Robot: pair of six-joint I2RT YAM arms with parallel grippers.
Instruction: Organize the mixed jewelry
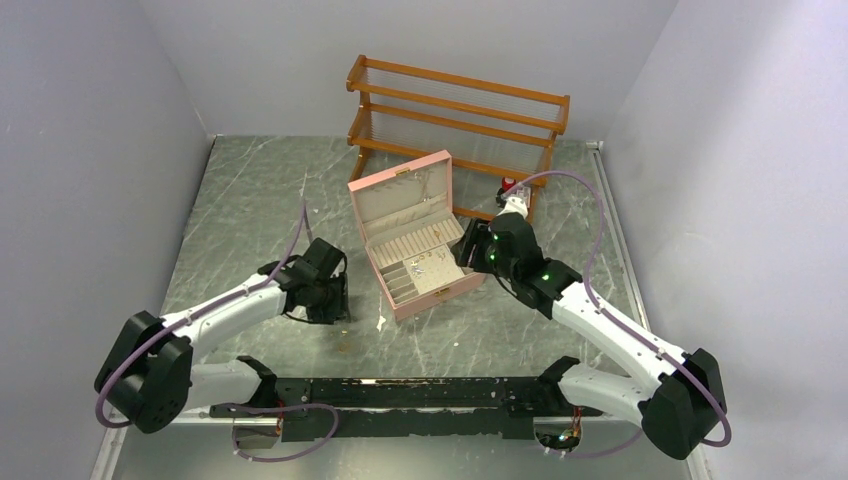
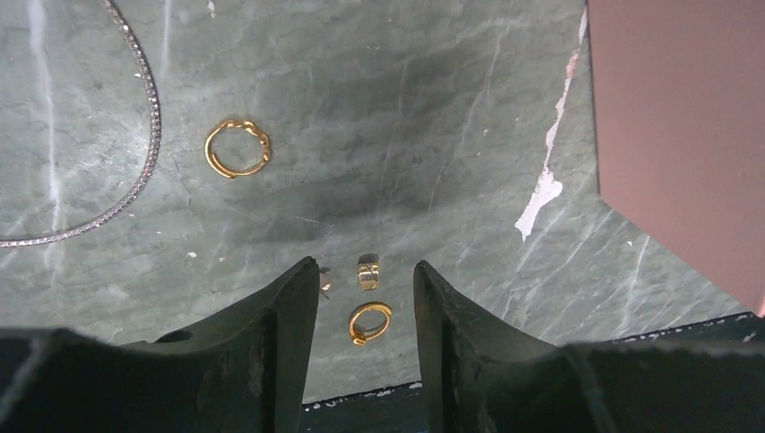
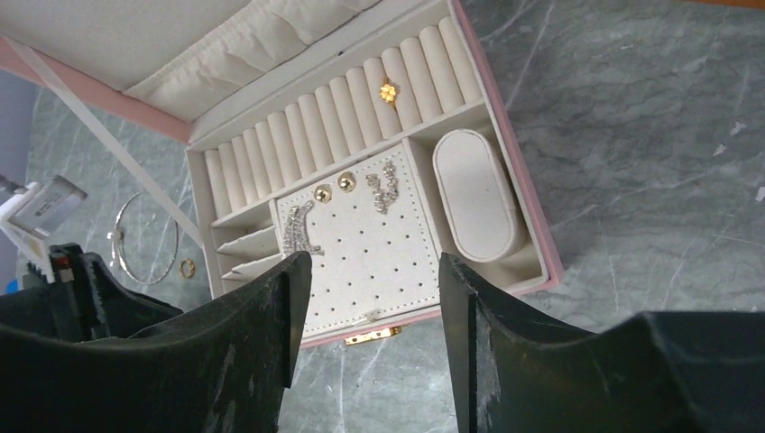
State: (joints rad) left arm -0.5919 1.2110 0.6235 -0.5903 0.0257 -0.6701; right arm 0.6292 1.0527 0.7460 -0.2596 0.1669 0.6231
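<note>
left pincer (image 2: 365, 271) spread wide, empty; small gold ring (image 2: 370, 322) lies on grey marble surface (image 2: 433, 135) between its tips. right pincer (image 3: 372, 266) spread wide, empty, above pink rectangular jewelry box (image 3: 523, 185).

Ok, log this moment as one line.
left gripper: open, over two small gold rings on table | right gripper: open, above open pink box | chain: on table

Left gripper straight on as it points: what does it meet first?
Probably the marble table, with the small gold ring and gold band between its open fingers; depth is unclear.
</note>
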